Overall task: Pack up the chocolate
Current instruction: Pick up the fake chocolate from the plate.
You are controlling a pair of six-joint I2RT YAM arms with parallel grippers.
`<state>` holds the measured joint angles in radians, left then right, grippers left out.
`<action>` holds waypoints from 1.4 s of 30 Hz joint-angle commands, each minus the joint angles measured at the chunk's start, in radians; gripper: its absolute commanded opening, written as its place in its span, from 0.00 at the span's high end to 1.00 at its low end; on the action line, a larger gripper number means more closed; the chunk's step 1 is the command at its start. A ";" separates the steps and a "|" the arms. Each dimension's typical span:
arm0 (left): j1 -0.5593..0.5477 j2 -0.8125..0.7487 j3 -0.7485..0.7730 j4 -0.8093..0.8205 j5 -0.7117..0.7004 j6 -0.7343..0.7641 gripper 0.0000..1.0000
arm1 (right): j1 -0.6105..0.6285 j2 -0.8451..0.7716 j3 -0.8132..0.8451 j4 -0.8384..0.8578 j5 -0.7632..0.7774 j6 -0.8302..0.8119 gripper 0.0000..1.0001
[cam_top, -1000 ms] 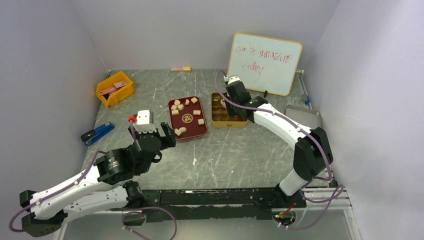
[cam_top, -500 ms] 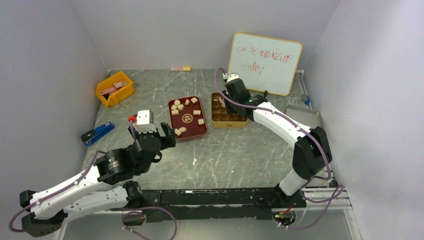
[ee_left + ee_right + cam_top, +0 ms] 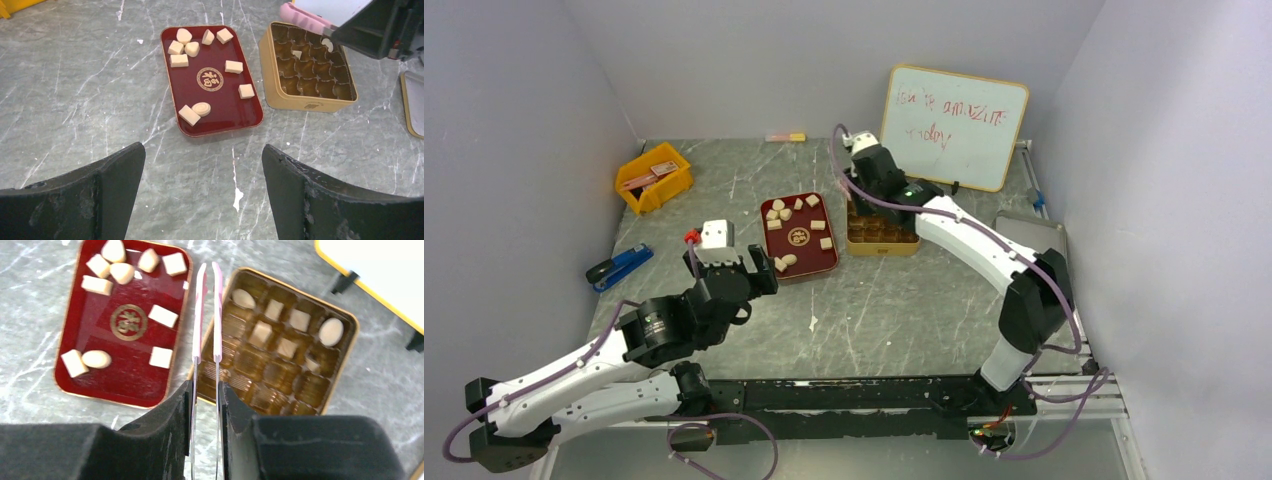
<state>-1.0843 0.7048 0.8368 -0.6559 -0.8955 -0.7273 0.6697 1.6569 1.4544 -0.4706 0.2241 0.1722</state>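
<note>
ten chocolates lie in the dark red tray, with seven or so more in the gold tin just beside it.
in the right wrist view the tray fills the upper left and the tin the upper right; the tin's count is unsure, since glare blurs its cells. the right gripper is clamped on pink tweezers, whose tips stand slightly apart with nothing between them, over the gap between tray and tin. the left gripper hangs at the bottom of its own view, jaws wide apart and empty, above the grey marble table, below the tray in the frame.
</note>
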 commanded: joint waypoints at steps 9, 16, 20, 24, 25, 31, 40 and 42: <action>-0.005 -0.010 0.040 -0.011 -0.014 -0.025 0.09 | 0.173 0.213 0.222 -0.006 0.000 -0.038 0.74; -0.005 0.007 0.072 -0.051 -0.019 -0.045 0.09 | 0.217 0.310 0.277 0.005 -0.014 -0.054 0.74; -0.005 -0.008 0.082 -0.089 -0.018 -0.054 0.10 | 0.217 0.341 0.302 0.021 -0.046 -0.059 0.74; -0.005 -0.032 0.079 -0.115 -0.026 -0.058 0.09 | 0.228 0.371 0.317 0.027 -0.067 -0.068 0.74; -0.005 -0.038 0.075 -0.118 -0.028 -0.060 0.09 | 0.231 0.379 0.317 0.027 -0.069 -0.071 0.74; -0.005 -0.055 0.039 -0.086 -0.022 -0.045 0.09 | 0.240 0.413 0.325 0.033 -0.075 -0.109 0.74; -0.005 -0.044 0.032 -0.067 -0.023 -0.037 0.09 | 0.240 0.466 0.355 0.041 -0.074 -0.158 0.73; -0.005 -0.040 0.033 -0.064 -0.024 -0.035 0.09 | 0.239 0.477 0.363 0.038 -0.063 -0.163 0.73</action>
<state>-1.0843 0.6582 0.8730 -0.7460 -0.8986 -0.7639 0.9066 2.1197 1.7565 -0.4679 0.1471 0.0425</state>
